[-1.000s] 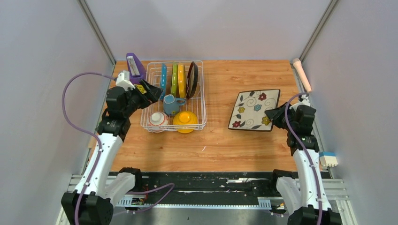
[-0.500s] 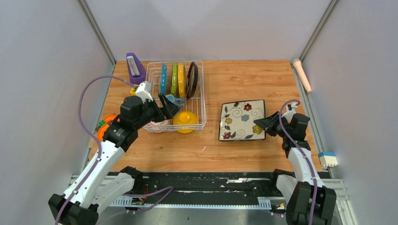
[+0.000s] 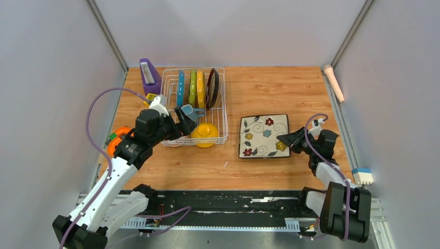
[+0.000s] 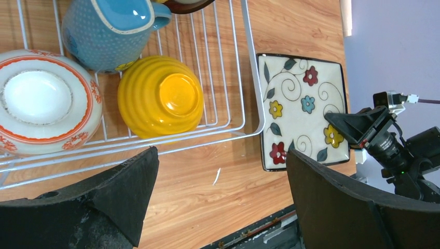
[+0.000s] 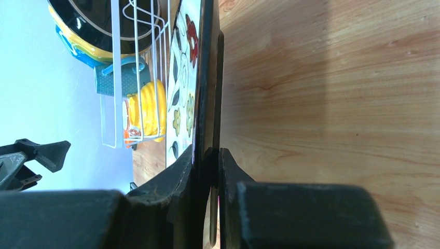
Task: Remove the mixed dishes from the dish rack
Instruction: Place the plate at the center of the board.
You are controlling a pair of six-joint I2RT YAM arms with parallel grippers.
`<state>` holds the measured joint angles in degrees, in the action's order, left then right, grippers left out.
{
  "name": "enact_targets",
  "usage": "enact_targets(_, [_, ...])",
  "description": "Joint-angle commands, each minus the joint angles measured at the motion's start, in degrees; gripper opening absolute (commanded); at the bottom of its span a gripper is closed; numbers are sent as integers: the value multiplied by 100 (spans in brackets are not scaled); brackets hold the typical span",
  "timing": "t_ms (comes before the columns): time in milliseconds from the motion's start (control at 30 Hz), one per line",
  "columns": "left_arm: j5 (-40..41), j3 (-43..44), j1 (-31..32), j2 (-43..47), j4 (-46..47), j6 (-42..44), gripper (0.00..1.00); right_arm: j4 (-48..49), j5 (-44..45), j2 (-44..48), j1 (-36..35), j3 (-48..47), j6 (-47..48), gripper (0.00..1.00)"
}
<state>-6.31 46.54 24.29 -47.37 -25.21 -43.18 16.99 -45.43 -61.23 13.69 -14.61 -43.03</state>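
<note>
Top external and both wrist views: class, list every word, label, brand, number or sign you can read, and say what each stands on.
No text can be read in any view.
The purple holder has a pale panel, too small to read.
The square plate shows only flowers and swirls, no lettering.

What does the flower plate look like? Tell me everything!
The plate is square and cream with a dark rim, and it looks like shiny ceramic. Curly vines, dark leaves and red, yellow and blue flowers are painted on it. It lies face up and about flat, on or just above the wooden table. It is right of the rack and does not touch it. The right fingers pinch its right edge.
</note>
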Motion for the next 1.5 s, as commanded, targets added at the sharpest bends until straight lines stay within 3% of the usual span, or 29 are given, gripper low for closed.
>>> enact_targets(0, [155,111,31,9,48,136,100,1205,-372,-28,19,-216,-240,5])
enact_targets(567, [-9,210,31,26,209,461,100,720,306,-739,19,-306,113,54])
enact_targets(767, [362,464,27,-33,-228,508,100,-217,946,-623,4,-589,283,70])
enact_targets(933, [474,595,27,-174,-236,469,100,-764,1670,-276,-16,-662,290,98])
enact_targets(1067, [439,870,25,-330,-154,522,100,-1702,2289,92,-81,-1004,319,100])
enact_targets(1233, [330,1346,31,-798,-66,548,100,-3483,4019,894,-337,-1541,329,100])
enact_targets(1467, [147,2765,106,-2295,-175,800,100,-3796,3958,2415,-350,-1350,325,100])
